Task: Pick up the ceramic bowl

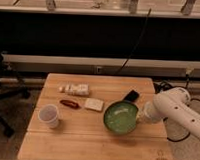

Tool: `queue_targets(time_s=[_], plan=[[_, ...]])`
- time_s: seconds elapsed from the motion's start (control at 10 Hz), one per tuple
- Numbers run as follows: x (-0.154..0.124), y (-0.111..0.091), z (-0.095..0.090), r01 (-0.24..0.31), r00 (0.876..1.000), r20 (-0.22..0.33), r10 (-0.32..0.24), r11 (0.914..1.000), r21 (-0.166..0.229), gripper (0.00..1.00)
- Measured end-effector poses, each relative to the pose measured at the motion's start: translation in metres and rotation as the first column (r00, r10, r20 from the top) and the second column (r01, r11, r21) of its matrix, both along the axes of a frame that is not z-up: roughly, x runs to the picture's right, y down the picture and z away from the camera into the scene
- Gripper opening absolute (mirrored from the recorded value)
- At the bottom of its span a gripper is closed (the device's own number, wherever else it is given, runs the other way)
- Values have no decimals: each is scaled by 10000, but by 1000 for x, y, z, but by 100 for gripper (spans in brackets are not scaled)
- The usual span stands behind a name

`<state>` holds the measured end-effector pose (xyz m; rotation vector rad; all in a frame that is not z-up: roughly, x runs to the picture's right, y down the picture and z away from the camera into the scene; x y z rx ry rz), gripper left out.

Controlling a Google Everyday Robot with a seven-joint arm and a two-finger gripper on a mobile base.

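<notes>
The ceramic bowl point(120, 118) is wide, shallow and glossy green. It hangs slightly tilted just above the right half of the wooden table point(90, 144), with its shadow below it. My gripper point(140, 115) reaches in from the right on a white arm point(175, 109) and is shut on the bowl's right rim.
A white cup point(48, 115) stands at the left of the table. A red item point(69, 103), a pale square pad point(94, 104) and a white packet point(75, 88) lie near the middle. A black phone point(132, 96) lies behind the bowl. An office chair point(3, 90) stands at left.
</notes>
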<state>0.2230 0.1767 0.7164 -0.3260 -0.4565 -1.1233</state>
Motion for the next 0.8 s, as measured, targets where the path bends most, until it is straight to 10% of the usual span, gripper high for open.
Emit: queue_targets(time_s=[0.8], plan=[[3, -20, -10, -8, 10000, 88, 5, 9995, 324, 0]])
